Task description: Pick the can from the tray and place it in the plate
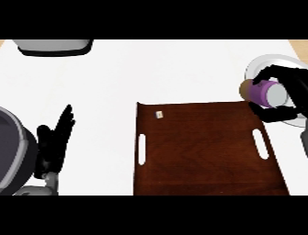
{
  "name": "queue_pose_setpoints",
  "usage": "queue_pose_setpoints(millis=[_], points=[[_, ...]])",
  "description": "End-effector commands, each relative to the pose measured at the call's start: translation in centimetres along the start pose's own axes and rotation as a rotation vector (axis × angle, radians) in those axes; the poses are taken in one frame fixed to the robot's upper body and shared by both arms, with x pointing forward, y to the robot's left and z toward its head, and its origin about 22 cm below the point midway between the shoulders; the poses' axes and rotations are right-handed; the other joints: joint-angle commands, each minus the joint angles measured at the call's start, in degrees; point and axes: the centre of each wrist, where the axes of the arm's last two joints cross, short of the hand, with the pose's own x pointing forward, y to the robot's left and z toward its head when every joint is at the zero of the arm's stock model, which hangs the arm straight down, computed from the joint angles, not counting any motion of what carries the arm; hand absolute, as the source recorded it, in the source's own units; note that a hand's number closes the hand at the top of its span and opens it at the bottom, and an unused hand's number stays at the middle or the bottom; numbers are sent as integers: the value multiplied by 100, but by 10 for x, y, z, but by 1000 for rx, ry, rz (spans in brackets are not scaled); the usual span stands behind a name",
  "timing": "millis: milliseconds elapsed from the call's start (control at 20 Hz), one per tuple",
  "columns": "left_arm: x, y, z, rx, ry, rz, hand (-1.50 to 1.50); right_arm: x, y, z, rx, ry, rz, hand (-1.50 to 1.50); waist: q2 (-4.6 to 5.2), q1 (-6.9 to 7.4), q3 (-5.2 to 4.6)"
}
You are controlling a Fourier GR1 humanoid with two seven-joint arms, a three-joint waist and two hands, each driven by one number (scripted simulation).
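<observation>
White and flat, the table (183,69) carries everything, with a strip of light wood showing past its far corners. Curled inside the black right hand (299,94) is the small purple can with a pale label band and a brownish end (263,91); fingers wrap over its top and the thumb closes beneath, so the hand is clamped round it. The can lies tipped on its side in that grip, its brown end pointing away from the palm toward the tray. Directly under and behind the hand sits the round white plate (270,62), its rim showing beyond the fingers and again below the wrist. The can looks to be held over the plate's near-left edge; whether it touches the plate cannot be told.

Just beside the hand, on its thumb side, lies the dark brown wooden tray with white slot handles (204,151), bearing only a tiny pale tag.

By my reading, the pick is done and the carry nearly so; lowering and letting go remain.

Well apart from the right hand, the left hand (54,142) rests with straight fingers up, beside a grey rounded basin (3,151). A grey and black appliance (53,47) sits at the far edge.
</observation>
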Motion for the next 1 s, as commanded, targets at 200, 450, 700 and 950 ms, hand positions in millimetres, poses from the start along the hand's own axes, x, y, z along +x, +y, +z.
queue_pose_setpoints(millis=[200, 450, 700, 950], points=[[15, 8, 1, -16, -9, -1, 0, -33, -50, 11, -215, 179, -6, 150, 29, 106, 2], [21, -13, 12, -20, -12, 12, 0, -50, -65, -8, -203, 254, -13, 150, 35, 142, 2], [8, 9, -6, -32, -14, 3, 0, -77, -64, -29, -191, 301, 2, 150, 57, 185, 2], [-1, -19, -8, -35, -7, 8, 0, -116, -63, -10, -148, 341, 30, 150, 69, 182, 4]])
